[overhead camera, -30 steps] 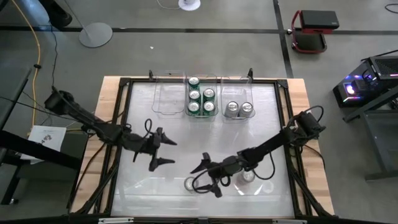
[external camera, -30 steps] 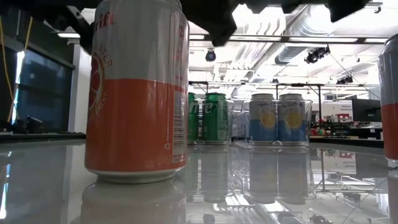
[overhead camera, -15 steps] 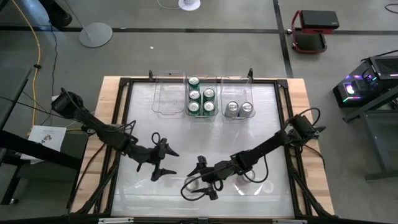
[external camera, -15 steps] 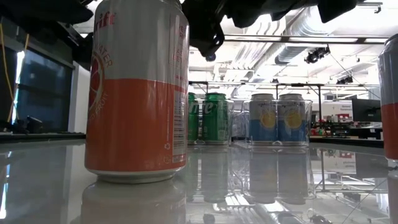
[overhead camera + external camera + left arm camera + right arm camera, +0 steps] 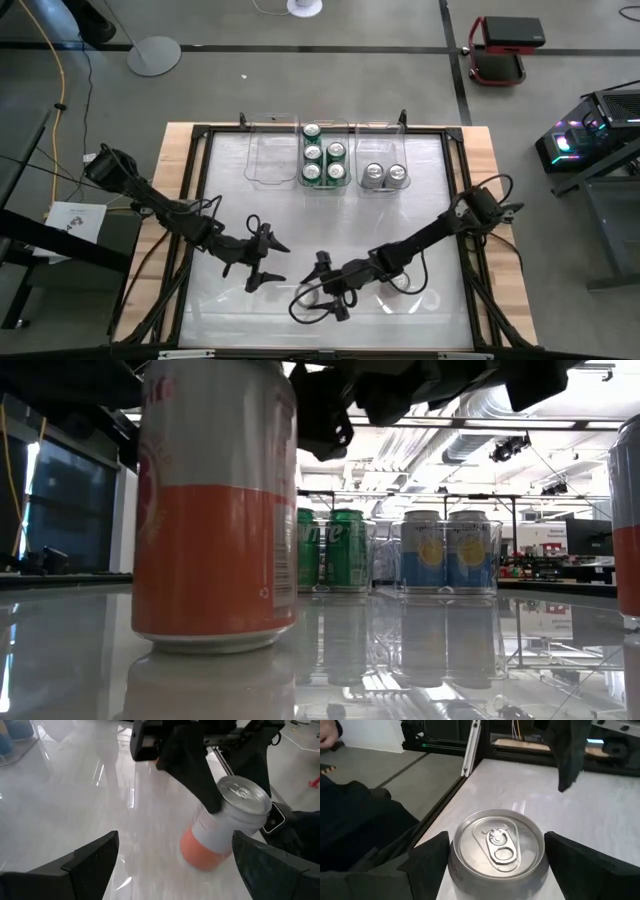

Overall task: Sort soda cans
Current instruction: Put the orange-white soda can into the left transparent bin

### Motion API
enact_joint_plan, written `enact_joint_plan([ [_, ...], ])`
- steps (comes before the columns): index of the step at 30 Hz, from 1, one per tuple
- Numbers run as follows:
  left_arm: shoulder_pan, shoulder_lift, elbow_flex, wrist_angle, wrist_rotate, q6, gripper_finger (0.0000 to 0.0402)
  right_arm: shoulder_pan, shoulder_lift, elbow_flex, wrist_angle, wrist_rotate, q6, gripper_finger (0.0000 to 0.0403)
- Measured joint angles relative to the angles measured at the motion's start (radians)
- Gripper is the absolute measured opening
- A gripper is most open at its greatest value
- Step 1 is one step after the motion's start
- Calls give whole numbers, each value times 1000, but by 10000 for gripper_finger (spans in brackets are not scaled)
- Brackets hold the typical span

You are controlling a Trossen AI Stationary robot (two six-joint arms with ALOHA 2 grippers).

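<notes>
A soda can with a silver upper half and an orange lower half [image 5: 305, 296] [image 5: 215, 510] stands on its base near the table's near edge. My right gripper [image 5: 315, 292] [image 5: 497, 870] straddles its top and is open. My left gripper [image 5: 272, 265] [image 5: 175, 865] hangs open just left of the can [image 5: 220, 827], touching nothing. A second can [image 5: 400, 285] stands to the right, partly hidden under my right arm. Green cans [image 5: 322, 160] fill the middle bin. Two blue-and-yellow cans [image 5: 383, 175] [image 5: 447, 550] stand in the right bin. My right gripper flanks the orange-and-silver can at its upper wall just under the rim [image 5: 454, 865], one finger on each side. The fingers [image 5: 200, 780] come from the table's right side, slanting down. The can stands on the table on its base.
Three clear bins line the far edge; the left one [image 5: 268, 160] holds nothing. A black frame [image 5: 200, 200] runs round the glossy white table. Open tabletop lies between the bins and the grippers. A dark sleeve [image 5: 360, 820] shows beyond the table's near edge.
My right gripper has come down a little around the orange-and-silver can. The can has shifted slightly and turned about on its base. My left gripper has moved toward the near edge and a little right, staying open.
</notes>
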Motion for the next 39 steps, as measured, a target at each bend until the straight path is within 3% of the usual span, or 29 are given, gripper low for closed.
enact_joint_plan([
  [16, 1, 0, 0, -2, -2, -21, 365, -13, 23, 1, 20, -9, -53, 312],
  [22, 1, 0, 0, -8, 7, -52, 365, -28, 23, 1, 23, -13, 51, 312],
  [39, 1, 0, 0, -8, 13, -26, 365, -43, 24, 1, 6, -36, 76, 314],
])
